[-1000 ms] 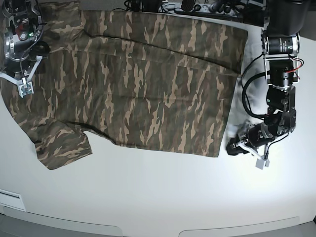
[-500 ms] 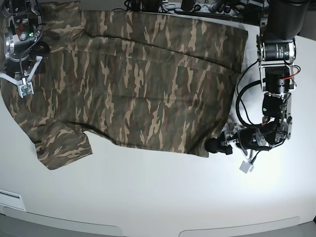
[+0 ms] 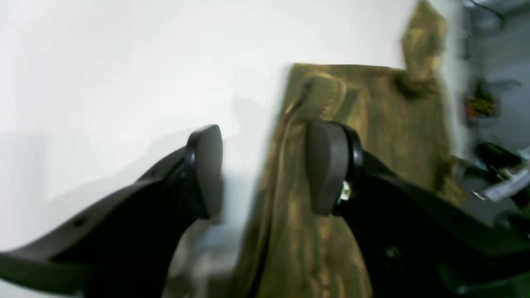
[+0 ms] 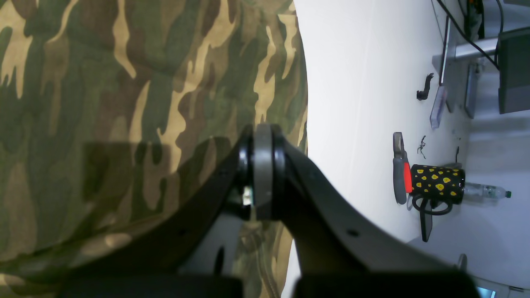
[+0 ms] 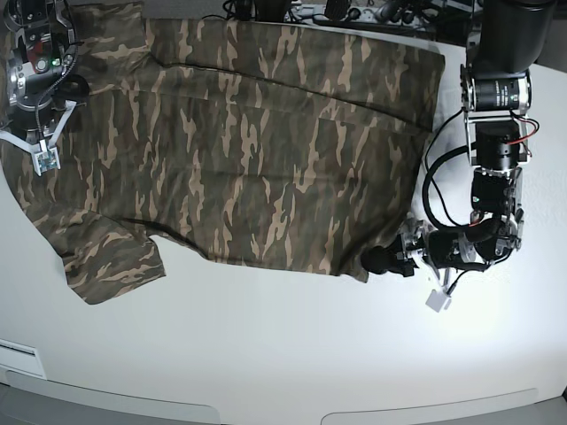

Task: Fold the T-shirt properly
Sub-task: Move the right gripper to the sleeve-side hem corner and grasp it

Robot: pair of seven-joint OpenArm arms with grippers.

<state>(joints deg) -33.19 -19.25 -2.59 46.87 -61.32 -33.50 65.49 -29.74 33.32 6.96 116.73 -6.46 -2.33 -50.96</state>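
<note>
The camouflage T-shirt (image 5: pixel 257 150) lies spread flat on the white table (image 5: pixel 283 354). My left gripper (image 5: pixel 383 263) is down at the shirt's near right hem corner. In the blurred left wrist view it (image 3: pixel 265 169) stands open, one finger (image 3: pixel 327 165) over the cloth (image 3: pixel 372 124) and the other over bare table, with the shirt's edge running between them. My right gripper (image 5: pixel 75 87) is at the shirt's far left end. The right wrist view shows it (image 4: pixel 263 165) shut with nothing between its pads, above the cloth (image 4: pixel 103 103) near its edge.
Cables and equipment (image 5: pixel 354 11) line the table's back edge. In the right wrist view a black mug with yellow spots (image 4: pixel 439 184), a red-handled tool (image 4: pixel 399 174) and a bottle (image 4: pixel 484 191) lie beyond the shirt. The table's front edge (image 5: pixel 266 409) runs along the bottom.
My left gripper has opened and moved left, from beside the shirt to its near right hem corner. The right arm has not moved, but that corner of the shirt has been pushed left and rumpled.
</note>
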